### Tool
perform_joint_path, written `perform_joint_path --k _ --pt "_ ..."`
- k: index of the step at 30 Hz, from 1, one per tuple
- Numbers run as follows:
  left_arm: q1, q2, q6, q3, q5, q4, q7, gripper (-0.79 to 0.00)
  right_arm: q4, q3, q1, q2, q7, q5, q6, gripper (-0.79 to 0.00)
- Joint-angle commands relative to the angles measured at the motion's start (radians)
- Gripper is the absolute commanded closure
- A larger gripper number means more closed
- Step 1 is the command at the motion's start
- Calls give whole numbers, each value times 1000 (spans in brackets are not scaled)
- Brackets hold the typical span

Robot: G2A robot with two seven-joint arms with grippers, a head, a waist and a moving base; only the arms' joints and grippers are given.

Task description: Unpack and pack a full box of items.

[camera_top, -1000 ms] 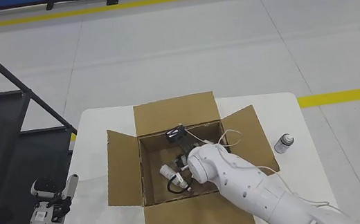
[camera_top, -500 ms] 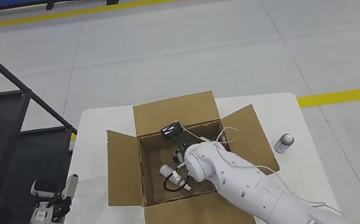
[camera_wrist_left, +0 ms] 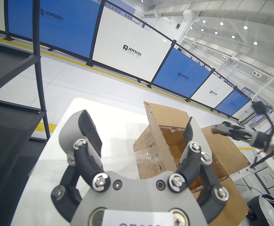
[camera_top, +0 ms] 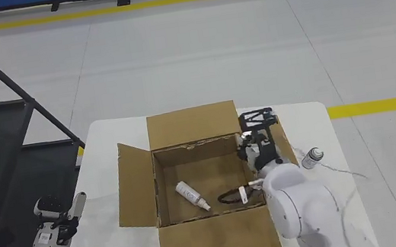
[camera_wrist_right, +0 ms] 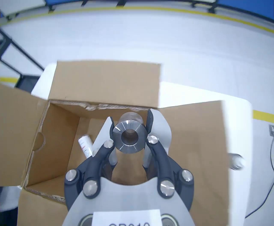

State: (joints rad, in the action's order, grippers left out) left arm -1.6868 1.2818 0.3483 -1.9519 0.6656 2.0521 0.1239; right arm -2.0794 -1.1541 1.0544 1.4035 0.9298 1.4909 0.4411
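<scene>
Swung from the cardboard box's [camera_top: 192, 124] middle to above its right flap, the right gripper [camera_wrist_right: 130, 125] clamps a steel cylinder [camera_wrist_right: 137, 146], its axis along the fingers. Bare table [camera_top: 307, 119] near the spray can [camera_top: 312, 157] lies just rightward; the left gripper [camera_wrist_left: 137, 128], jaws apart, sits well away.

The right gripper [camera_wrist_right: 129, 125] is raised on an arm stretched forward on the robot's right, wrist pointing away, and its fingers are clamped on either side of a metal cylinder [camera_wrist_right: 128, 147]. The left gripper [camera_wrist_left: 137, 126] is held high at the near left, tilted upward, its fingers spread wide apart.
</scene>
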Motion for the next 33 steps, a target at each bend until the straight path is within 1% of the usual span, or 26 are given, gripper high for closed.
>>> perform_joint_path --k 1,3,6,8,10,12,14,18,26,29,33 --pt "0 0 0 0 0 0 0 -785 -149 -125 124 -11 7 38 25 0" --pt "0 0 0 0 0 0 0 -785 -201 -215 203 -17 26 50 44 0" --pt "0 0 0 0 0 0 0 -785 -208 -336 287 -22 77 26 45 0" --pt "0 0 0 0 0 0 0 -785 -164 -401 323 -25 123 3 19 0" --pt "0 0 0 0 0 0 0 -785 -94 -432 331 -27 161 -15 -4 0" --pt "0 0 0 0 0 0 0 -785 -19 -440 323 -28 180 -43 -36 0" --pt "0 0 0 0 0 0 0 -785 54 -442 306 -28 182 -58 -46 0" --pt "0 0 0 0 0 0 0 -785 159 -430 282 -26 150 -107 -75 0" --pt "0 0 0 0 0 0 0 -785 314 -439 255 -22 36 -224 -111 0" --pt "0 0 0 0 0 0 0 -785 373 -444 232 -23 1 -240 -112 0" --pt "0 0 0 0 0 0 0 -785 414 -436 209 -21 -50 -259 -106 0"
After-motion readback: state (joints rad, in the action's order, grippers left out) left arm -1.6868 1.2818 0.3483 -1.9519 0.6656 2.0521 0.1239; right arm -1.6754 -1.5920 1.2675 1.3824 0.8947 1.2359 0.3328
